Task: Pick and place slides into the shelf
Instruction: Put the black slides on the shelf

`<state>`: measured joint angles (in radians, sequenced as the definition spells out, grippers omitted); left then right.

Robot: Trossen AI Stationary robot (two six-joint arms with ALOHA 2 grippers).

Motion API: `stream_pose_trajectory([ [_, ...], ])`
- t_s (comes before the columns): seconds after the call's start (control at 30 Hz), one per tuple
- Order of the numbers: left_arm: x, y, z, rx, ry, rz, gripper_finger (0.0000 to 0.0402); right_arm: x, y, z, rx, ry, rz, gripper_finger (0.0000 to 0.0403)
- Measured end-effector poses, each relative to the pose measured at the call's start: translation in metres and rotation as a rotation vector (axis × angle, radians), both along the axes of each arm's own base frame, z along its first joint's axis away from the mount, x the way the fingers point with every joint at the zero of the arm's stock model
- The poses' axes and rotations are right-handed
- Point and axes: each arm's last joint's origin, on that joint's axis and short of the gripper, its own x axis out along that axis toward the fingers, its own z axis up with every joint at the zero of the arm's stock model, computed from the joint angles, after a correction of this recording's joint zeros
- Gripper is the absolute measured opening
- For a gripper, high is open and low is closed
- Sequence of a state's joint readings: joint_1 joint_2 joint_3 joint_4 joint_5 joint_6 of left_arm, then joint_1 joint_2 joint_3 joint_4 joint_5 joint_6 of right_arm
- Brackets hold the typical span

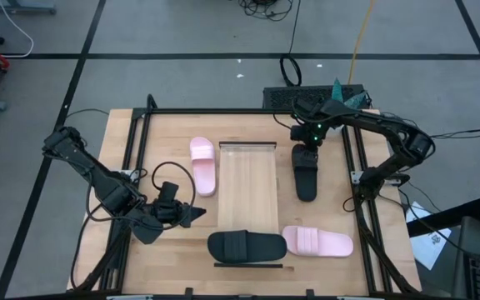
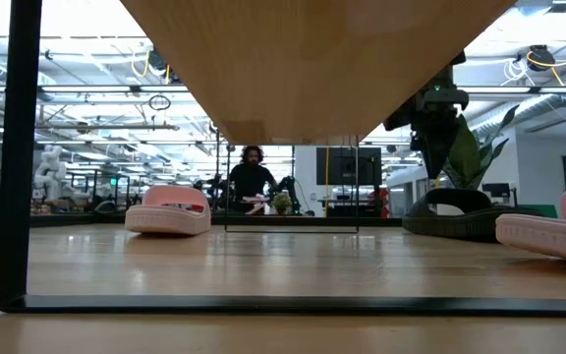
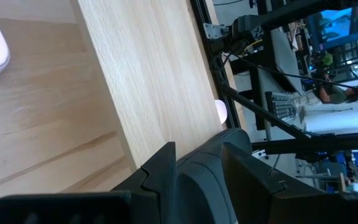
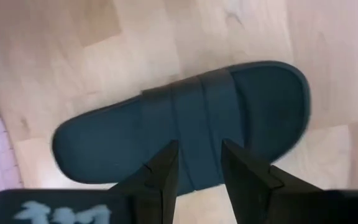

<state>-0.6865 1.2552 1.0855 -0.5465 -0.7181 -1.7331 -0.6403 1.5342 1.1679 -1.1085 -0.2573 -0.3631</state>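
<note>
From above, the plywood tabletop [image 1: 173,142] carries a long pale wooden slatted shelf [image 1: 247,187] down its middle, with a black slide lying on it. A light pink rubber slide [image 1: 203,166] lies just beside the shelf's left edge, a black rubber slide [image 1: 306,172] lies to its right, and at the shelf's near end the other black slide [image 1: 247,246] lies crosswise, its heel by the toe of a second pink slide [image 1: 318,242]. The right tool [image 1: 307,148] hangs over the far end of the right-hand black slide; the left tool [image 1: 192,214] is held high near the shelf's near left corner. At tabletop level, the shelf's underside [image 2: 312,59] fills the upper frame, one pink slide [image 2: 168,210] rests on the left, a black slide [image 2: 460,214] sits on the right under the dark right arm, and a pink edge [image 2: 548,234] shows nearest; a person [image 2: 252,179] sits in the room behind. From the left wrist, the left tool [image 3: 197,163] stands released, empty, beside the shelf's pale surface [image 3: 148,81]. From the right wrist, the right tool [image 4: 199,155] is spread, gripping nothing, just above the black slide's strap [image 4: 191,118].
</note>
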Motion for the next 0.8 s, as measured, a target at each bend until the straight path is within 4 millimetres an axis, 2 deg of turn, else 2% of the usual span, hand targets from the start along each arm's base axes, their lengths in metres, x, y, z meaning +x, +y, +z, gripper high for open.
stream_pose_trajectory([
  [0.33, 0.0, 0.0, 0.0, 0.001, 0.0, 0.0, 0.0124, 0.0027, -0.0016, 0.0002, -0.017, -0.037, 0.027, 0.0109],
  [0.57, 0.0, 0.0, 0.0, 0.0, 0.0, -0.001, 0.0124, 0.0081, -0.0056, 0.0017, -0.124, -0.066, 0.049, 0.0109],
  [0.8, 0.0001, -0.0001, -0.0001, 0.002, 0.001, -0.002, 0.0124, 0.0078, -0.0092, 0.0015, -0.199, -0.013, -0.042, 0.0109],
])
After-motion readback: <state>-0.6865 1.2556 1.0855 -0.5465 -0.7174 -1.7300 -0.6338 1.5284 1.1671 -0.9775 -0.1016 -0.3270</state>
